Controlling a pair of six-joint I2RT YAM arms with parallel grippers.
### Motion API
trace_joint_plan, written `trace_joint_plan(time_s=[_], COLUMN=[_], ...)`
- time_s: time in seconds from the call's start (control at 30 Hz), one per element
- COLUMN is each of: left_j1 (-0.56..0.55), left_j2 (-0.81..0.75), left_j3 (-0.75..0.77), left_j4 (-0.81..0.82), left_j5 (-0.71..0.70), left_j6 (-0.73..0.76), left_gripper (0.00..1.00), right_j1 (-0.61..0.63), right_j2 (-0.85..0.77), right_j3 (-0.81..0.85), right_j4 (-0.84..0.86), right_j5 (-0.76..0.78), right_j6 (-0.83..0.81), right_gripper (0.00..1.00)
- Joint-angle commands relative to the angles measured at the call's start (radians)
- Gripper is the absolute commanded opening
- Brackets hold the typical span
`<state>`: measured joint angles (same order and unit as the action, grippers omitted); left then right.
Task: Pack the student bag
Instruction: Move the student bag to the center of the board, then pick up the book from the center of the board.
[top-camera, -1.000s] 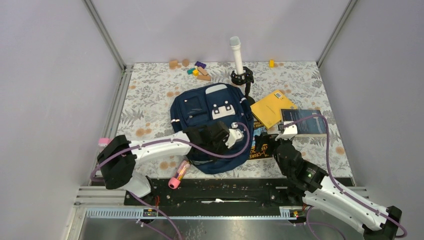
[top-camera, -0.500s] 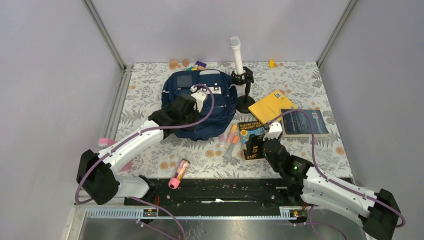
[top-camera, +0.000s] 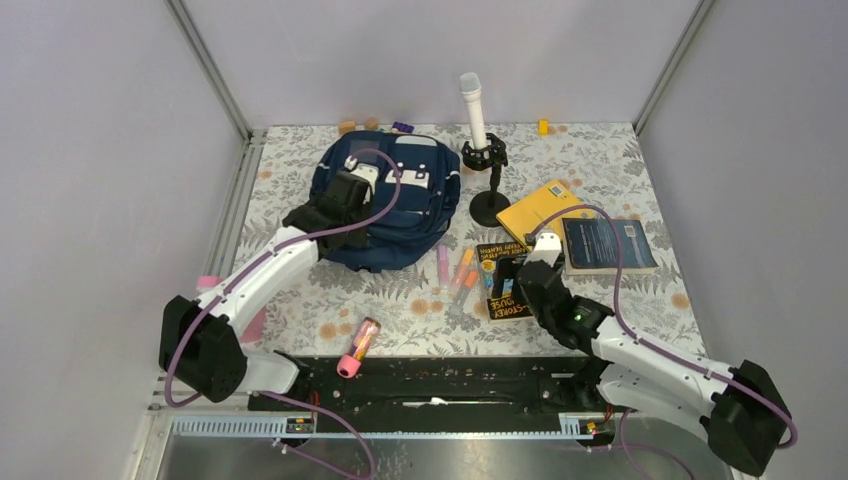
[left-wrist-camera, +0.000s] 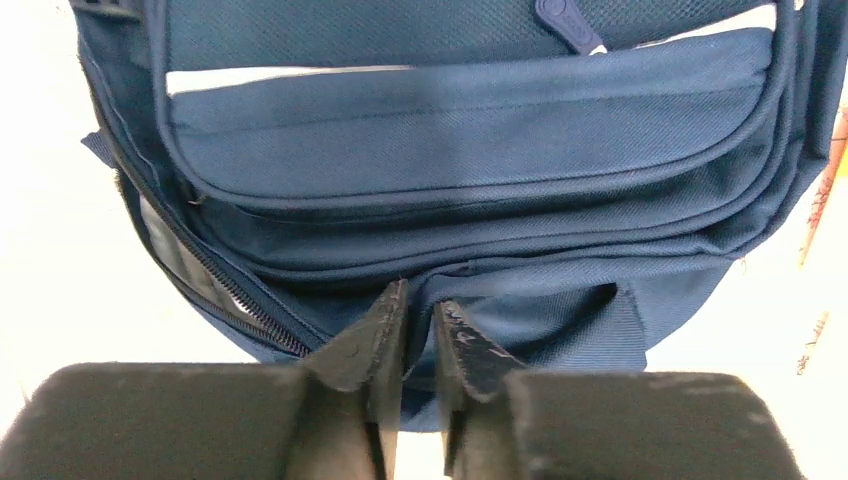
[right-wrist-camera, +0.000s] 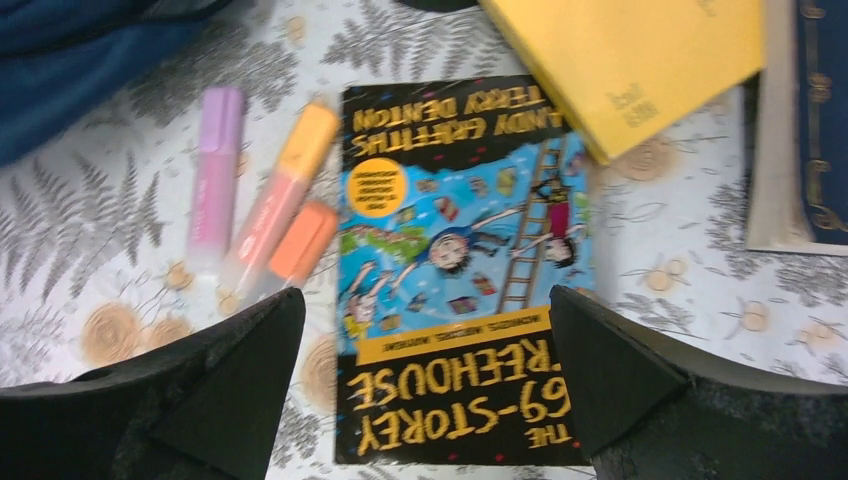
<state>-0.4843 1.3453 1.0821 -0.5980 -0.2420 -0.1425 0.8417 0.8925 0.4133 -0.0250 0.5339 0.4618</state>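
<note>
While my left end effector (left-wrist-camera: 420, 300) sits at the near hem of the student bag (top-camera: 400, 215), its tips are pressed almost together, pinching a thin fold of the navy fabric. The bag lies flat on the far left part of the floral tabletop (top-camera: 620, 160), its right side near the base of a microphone stand (top-camera: 490, 205).

Right end effector (right-wrist-camera: 425, 300) – fingers spread wide, holding nothing, hovering over a paperback (right-wrist-camera: 460, 200) with a black-and-yellow cover. One finger stands off each long edge of that book; I cannot tell whether either touches it.

Left of the paperback lie a purple highlighter (right-wrist-camera: 215, 170) and two orange ones (right-wrist-camera: 285, 180), close together. A yellow book (right-wrist-camera: 630, 60) overlaps the paperback's far corner – a dark blue book (top-camera: 605, 245) lies beside it on the right
</note>
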Motion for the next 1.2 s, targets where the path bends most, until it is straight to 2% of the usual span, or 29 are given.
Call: trace_joint_plan(time_s=[0.0, 0.03, 0.13, 0.27, 0.33, 0.43, 0.63, 0.73, 0.93, 1.17], left_j1=[0.0, 0.0, 0.0, -0.055, -0.136, -0.244, -0.434, -0.497, -0.578, -0.623], left_j2=[-0.024, -0.032, -0.073, -0.122, -0.133, -0.107, 0.027, 0.124, 0.256, 0.359], left_j3=[0.084, 0.087, 0.083, 0.13, 0.163, 0.195, 0.108, 0.088, 0.04, -0.013], left_j4=[0.043, 0.043, 0.043, 0.017, 0.009, 0.014, 0.243, 0.371, 0.551, 0.594], left_j5=[-0.026, -0.021, -0.011, -0.003, -0.03, 0.03, 0.123, 0.205, 0.276, 0.211], left_j6=[-0.022, -0.022, -0.029, -0.097, -0.148, -0.287, -0.536, -0.636, -0.791, -0.921], left_gripper=[0.37, 0.57, 0.98, 0.99, 0.99, 0.99, 0.98, 0.98, 0.95, 0.89], right_j1=[-0.127, -0.168, -0.291, -0.453, -0.528, -0.61, -0.731, -0.773, -0.819, -0.836], right_j2=[-0.046, -0.052, -0.064, -0.051, -0.029, 0.022, 0.083, 0.074, 0.057, 0.076], right_j3=[0.038, 0.038, 0.035, 0.04, 0.043, 0.049, 0.003, -0.018, -0.035, -0.037], right_j4=[-0.076, -0.091, -0.106, -0.114, -0.114, -0.112, -0.062, -0.062, -0.079, -0.07], right_j5=[-0.066, -0.104, -0.23, -0.419, -0.514, -0.627, -0.829, -0.864, -0.898, -0.93], right_j6=[0.001, -0.003, -0.008, -0.01, -0.011, -0.02, 0.001, -0.007, -0.015, -0.002], right_gripper=[1.0, 1.0, 1.0, 1.0, 1.0, 1.0, 1.0, 1.0, 1.0, 1.0])
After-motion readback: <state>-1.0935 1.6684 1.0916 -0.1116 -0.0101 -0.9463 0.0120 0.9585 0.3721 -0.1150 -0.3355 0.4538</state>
